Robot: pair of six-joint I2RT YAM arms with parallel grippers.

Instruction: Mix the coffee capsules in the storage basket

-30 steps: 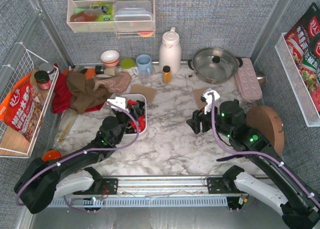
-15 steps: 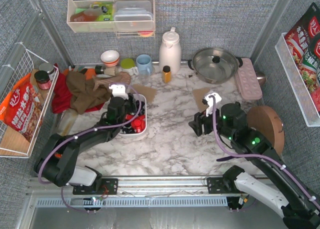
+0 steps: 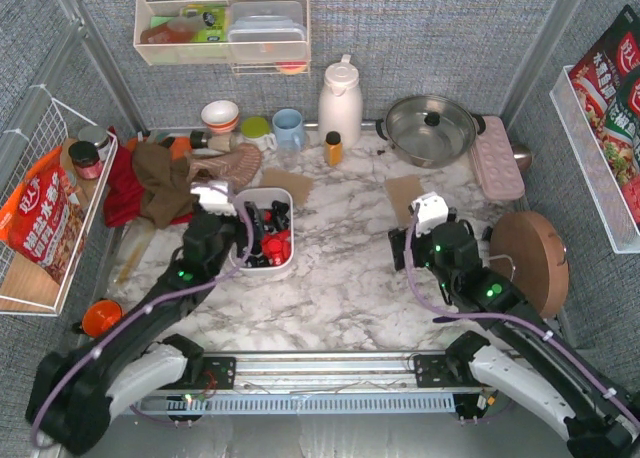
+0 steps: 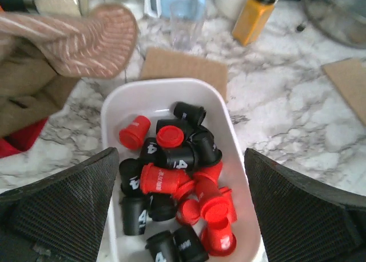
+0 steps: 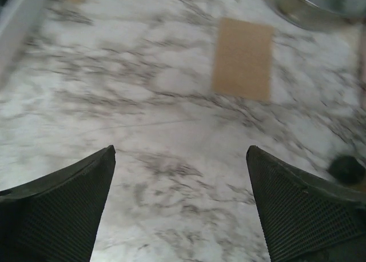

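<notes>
On the left half of the marble desk [image 3: 340, 288] sits the white storage basket [image 4: 143, 93], with red and black coffee capsules [image 4: 171, 179] jumbled together inside it, lying at all angles. Above its left side hangs the left gripper [image 4: 180, 165], spread wide with nothing in it. Over to the right, well apart, the right gripper [image 5: 180, 153] is likewise wide apart and empty above bare marble, near a brown cardboard square [image 5: 243, 59].
</notes>
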